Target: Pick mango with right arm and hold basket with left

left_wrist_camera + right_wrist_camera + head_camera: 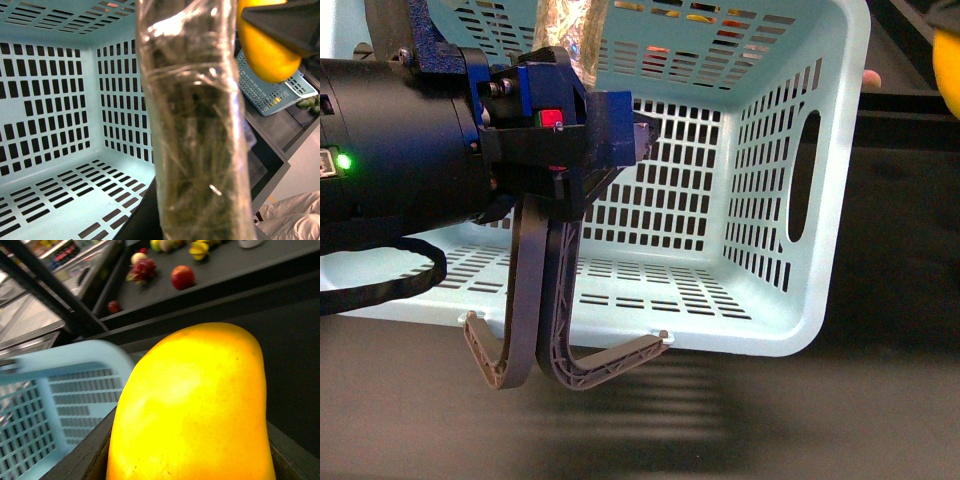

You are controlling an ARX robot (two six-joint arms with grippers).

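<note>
The light blue basket (760, 150) is tipped with its open side toward me, and its two grey-brown handles (575, 365) are raised together. My left gripper (635, 135), on the bulky black arm with the green light (342, 160), is shut on the basket's handles. In the left wrist view the film-wrapped handles stand in front of the basket's inside (50, 100). My right gripper (192, 457) is shut on the yellow-orange mango (195, 405), held beside the basket's rim (60, 365). The mango also shows in the left wrist view (267, 52) and at the front view's right edge (948, 60).
A dark shelf behind holds a red apple (182, 276), a dragon fruit (142, 269) and a yellow star fruit (198, 250). A second blue crate (272, 92) and green fruits (307, 102) lie past the basket. A dark table (770, 420) runs below.
</note>
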